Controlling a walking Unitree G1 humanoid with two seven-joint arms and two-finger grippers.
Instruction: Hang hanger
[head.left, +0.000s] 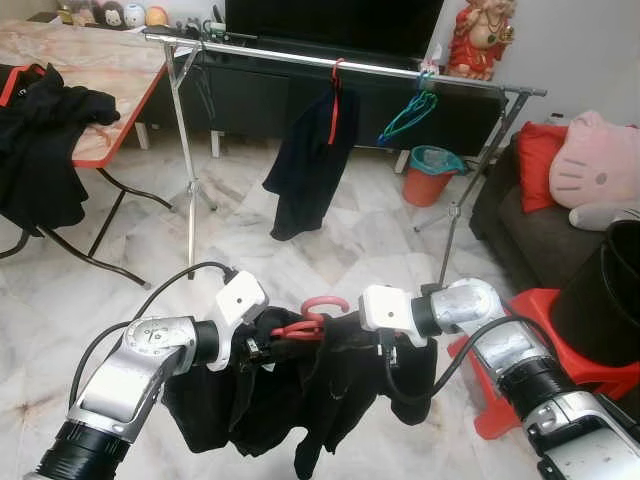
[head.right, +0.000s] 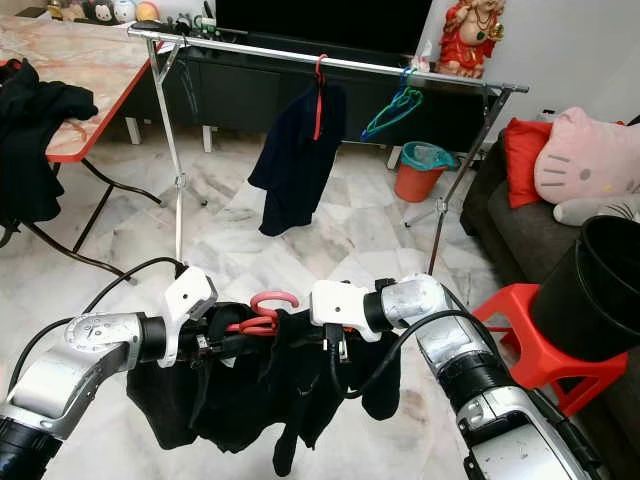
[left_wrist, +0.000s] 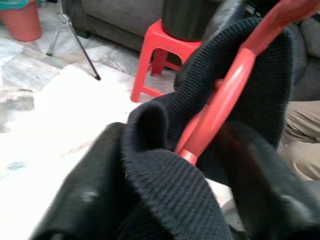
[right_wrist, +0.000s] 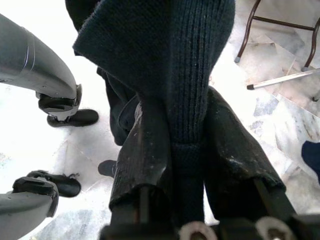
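One red hanger (head.left: 318, 318) here, carrying one black knit sweater (head.left: 300, 400), and both arms have it up in front of the robot, hook pointing up between the two wrists. The left claw (head.left: 258, 350) comes in from the left with its forearm angled up and inward; it sits at the hanger's left shoulder, but knit folds cover the fingers, so I cannot tell how far apart they stand. The right claw (right_wrist: 185, 150) reaches in from the right, elbow bent, and its two black fingers (right_wrist: 145, 145) are pressed together on a thick fold of the sweater, gripping it tight.

Ahead stands one metal clothes rack (head.left: 300, 55), well apart from the held hanger. On its rail: one dark garment (head.left: 310, 165) on a red hanger of its own, and further right a small bunch of empty hangers (head.left: 410, 115), green and blue. Beyond, one orange bucket (head.left: 430, 175). To the right, one red stool (head.left: 540, 340) with one black bin (head.left: 605, 290) on top of it. To the left, a surface (head.left: 110, 70) with black clothing (head.left: 40, 140) draped over it.
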